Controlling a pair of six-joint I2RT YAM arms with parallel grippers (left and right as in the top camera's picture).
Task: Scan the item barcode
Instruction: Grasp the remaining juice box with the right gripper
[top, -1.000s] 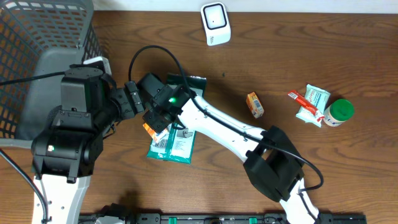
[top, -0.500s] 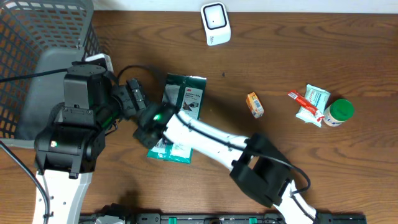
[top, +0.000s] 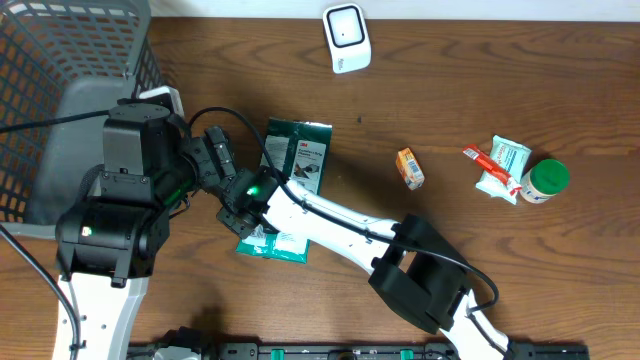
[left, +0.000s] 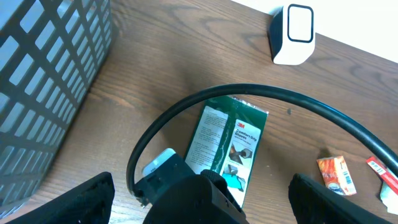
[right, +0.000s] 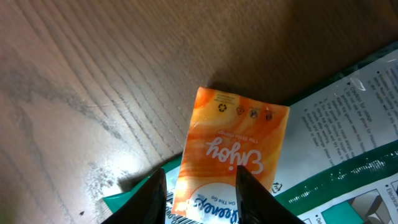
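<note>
Between the tips of the right gripper (right: 200, 191) lies the orange sachet (right: 233, 146), its lower end running in between them and out of the frame. The jaws stand narrow, one on each side of it, and I cannot tell whether they pinch it or merely straddle it. Just beyond the tips the sachet overlaps a green pack (right: 339, 134) on one side, with bare table (right: 74, 74) on the other. Over the last second the right arm has swung off the upper part of the green pack (top: 298, 150), now uncovered behind it, and settled over the sachet. The pick seems at hand, while the scan itself is not yet begun. The face turned up shows lettering and small symbols but no barcode, so that is probably underneath. From overhead the arm's wrist hides the sachet altogether. The left gripper (left: 214, 200) hangs above, jaws wide and empty as before, with the right arm's cable (left: 249, 92) arching under it. The basket (left: 43, 93) is off to its left, a small orange box (left: 333, 174) off to its right, and the scanner (left: 292, 34) farthest, well ahead of both grippers.
</note>
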